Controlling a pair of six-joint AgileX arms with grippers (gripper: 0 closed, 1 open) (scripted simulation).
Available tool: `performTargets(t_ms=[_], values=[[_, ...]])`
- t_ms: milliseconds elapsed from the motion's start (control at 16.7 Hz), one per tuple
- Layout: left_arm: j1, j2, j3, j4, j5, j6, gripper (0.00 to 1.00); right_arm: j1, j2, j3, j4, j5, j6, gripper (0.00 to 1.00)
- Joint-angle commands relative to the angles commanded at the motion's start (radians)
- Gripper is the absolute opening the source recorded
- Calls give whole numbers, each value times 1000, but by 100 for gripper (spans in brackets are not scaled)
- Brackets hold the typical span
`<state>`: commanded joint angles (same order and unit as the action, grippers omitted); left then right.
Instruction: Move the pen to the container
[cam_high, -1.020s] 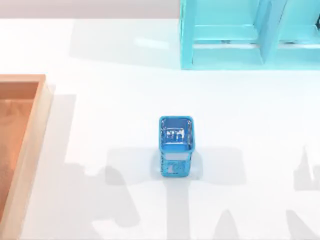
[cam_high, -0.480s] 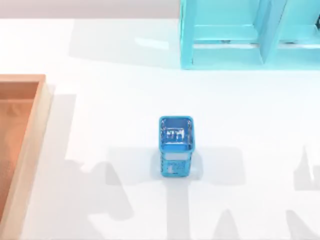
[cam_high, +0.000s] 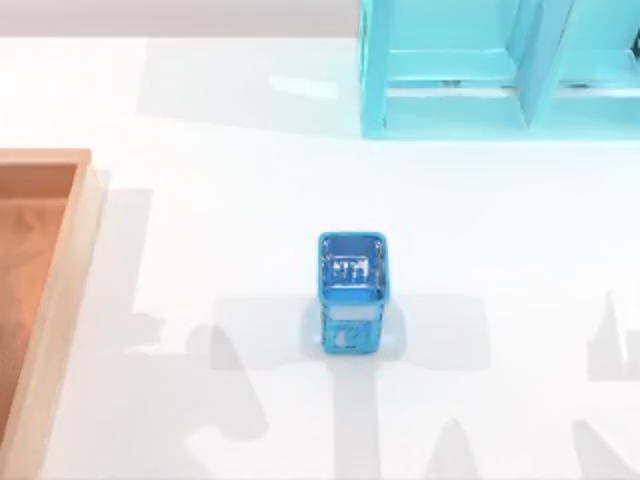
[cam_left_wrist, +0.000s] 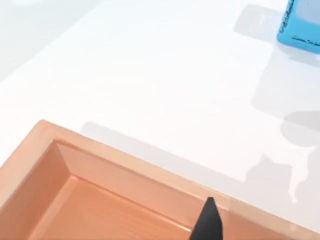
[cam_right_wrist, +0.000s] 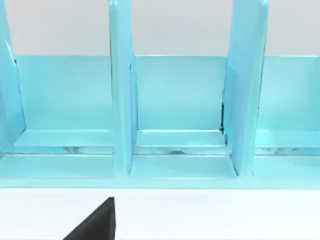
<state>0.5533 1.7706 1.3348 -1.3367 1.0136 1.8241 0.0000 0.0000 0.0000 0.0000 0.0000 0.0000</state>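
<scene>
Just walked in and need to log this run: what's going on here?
The left arm's camera looks down on a corner of the wooden tray at the left of the table, with the left tool showing a dark tip over its wall. Whether it holds anything, I cannot tell. The blue mesh cup stands mid-table. The right tool is parked facing the turquoise shelf unit.

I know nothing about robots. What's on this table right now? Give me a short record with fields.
Table: white, with arm shadows along its near edge
Wooden tray: light brown, shallow, raised walls, at the table's left edge
Blue mesh cup: upright, mid-table, apart from the tray
Shelf unit: turquoise, with compartments, at the far right
Left tool: a dark tip over the tray's wall
Right tool: a dark tip facing the shelf unit
</scene>
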Motion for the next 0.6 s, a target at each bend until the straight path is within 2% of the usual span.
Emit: performTargets(t_ms=[240,600], values=[[0,0,0,0,0,0,98,0,0,0,0,0,0,100],[0,0,0,0,0,0,100,0,0,0,0,0,0,100]])
